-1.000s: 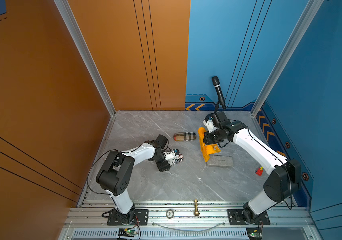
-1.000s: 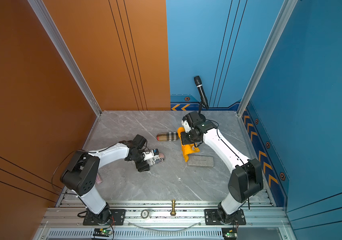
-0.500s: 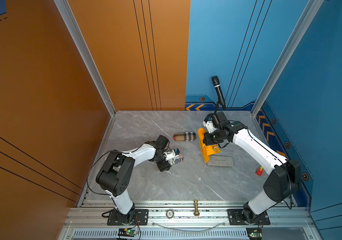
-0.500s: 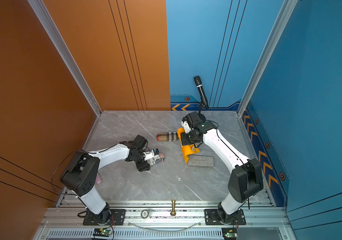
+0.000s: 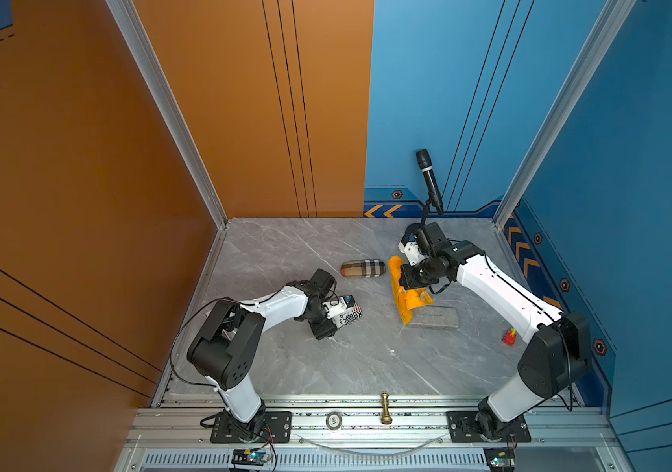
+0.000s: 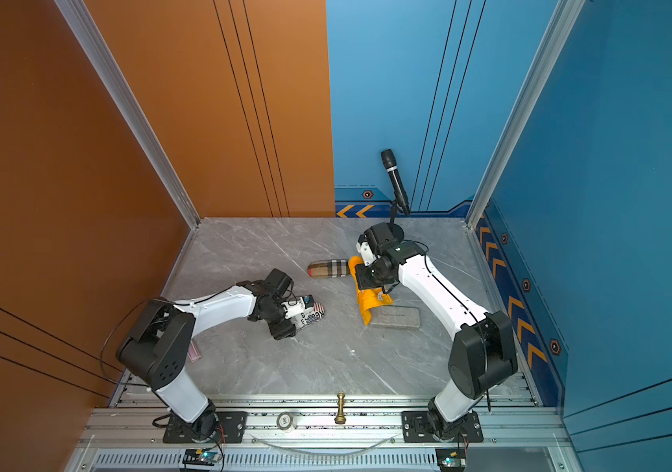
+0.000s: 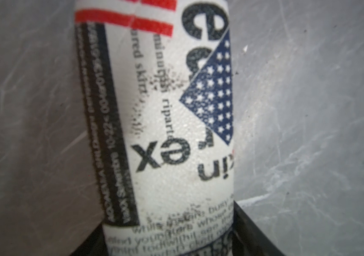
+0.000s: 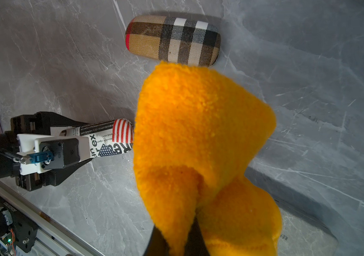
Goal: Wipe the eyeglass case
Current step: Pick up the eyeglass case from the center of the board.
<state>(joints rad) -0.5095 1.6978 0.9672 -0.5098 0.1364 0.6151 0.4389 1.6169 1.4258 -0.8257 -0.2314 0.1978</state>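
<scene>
The left tool (image 5: 344,315) is part-way closed, its black fingers (image 7: 246,223) set against both sides of the printed case (image 5: 351,316), a white case with black lettering, red stripes and a starred blue patch. The case projects forward from the jaws, its free end pointing toward the middle of the surface (image 5: 367,363). It sits low over the grey marble; contact with the surface cannot be confirmed from the left wrist view. The right tool (image 8: 176,238) is closed on an orange cloth (image 5: 408,300), which is pinched at a fold and hangs bunched below the jaws. The cloth is well apart from the printed case, with bare marble between them in both top views. The upper edge of the cloth is just beside the end of a plaid case (image 5: 363,268), which lies flat toward the back of the surface; touching or not cannot be told. The lower end of the cloth meets the near end of a grey box (image 5: 436,317) lying flat beside it. A small red item (image 5: 509,337) lies by the right arm. A brass chess piece (image 5: 386,407) stands upright on the front rail. A microphone (image 5: 429,180) stands against the blue back wall.
</scene>
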